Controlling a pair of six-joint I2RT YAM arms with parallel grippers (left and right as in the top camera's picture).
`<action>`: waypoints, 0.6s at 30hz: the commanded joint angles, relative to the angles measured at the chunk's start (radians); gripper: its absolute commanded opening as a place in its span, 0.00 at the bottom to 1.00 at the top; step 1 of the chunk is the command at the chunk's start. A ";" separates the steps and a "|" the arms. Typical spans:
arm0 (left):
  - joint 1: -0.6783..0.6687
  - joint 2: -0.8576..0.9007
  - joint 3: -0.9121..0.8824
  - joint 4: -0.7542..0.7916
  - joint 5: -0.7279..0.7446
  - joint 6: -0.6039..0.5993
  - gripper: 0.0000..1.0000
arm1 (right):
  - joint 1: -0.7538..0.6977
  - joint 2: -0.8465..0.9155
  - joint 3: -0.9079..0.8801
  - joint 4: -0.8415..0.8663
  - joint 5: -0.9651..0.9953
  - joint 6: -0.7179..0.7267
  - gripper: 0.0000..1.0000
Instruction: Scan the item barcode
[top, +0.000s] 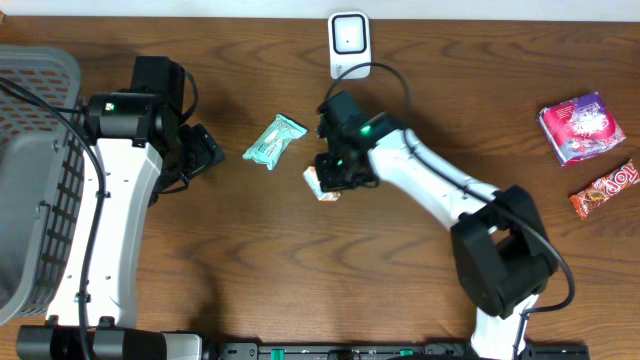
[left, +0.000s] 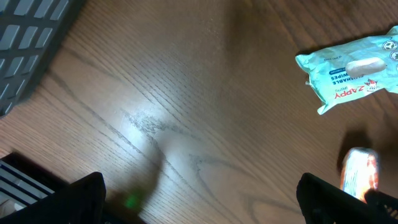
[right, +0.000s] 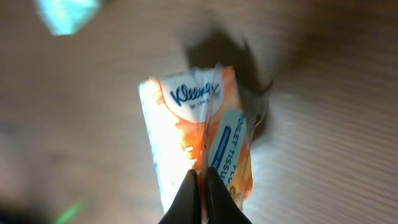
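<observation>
Pinching Kleenex pack (right: 186, 118), right fingers (right: 185, 200)

Overhead sharp, evenly lit; left wrist glare on table (left: 168, 146); right wrist view blurred in the background

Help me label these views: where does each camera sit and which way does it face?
Overhead: above the table, facing straight down; the left hand and right hand show.
Left wrist: faces down at the table and a wipes pack; its open hand's tips show.
Right wrist: faces down its shut hand at the Kleenex pack it pinches.
Shared: overhead and left wrist both show the wipes pack.
</observation>
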 joint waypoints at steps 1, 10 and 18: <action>0.002 0.000 -0.004 -0.004 -0.006 0.002 0.98 | -0.100 0.005 0.008 -0.001 -0.501 -0.132 0.01; 0.002 0.000 -0.004 -0.004 -0.006 0.002 0.98 | -0.216 0.009 -0.124 0.050 -0.775 -0.189 0.01; 0.002 0.000 -0.004 -0.004 -0.006 0.002 0.98 | -0.287 0.009 -0.477 0.581 -0.993 0.175 0.01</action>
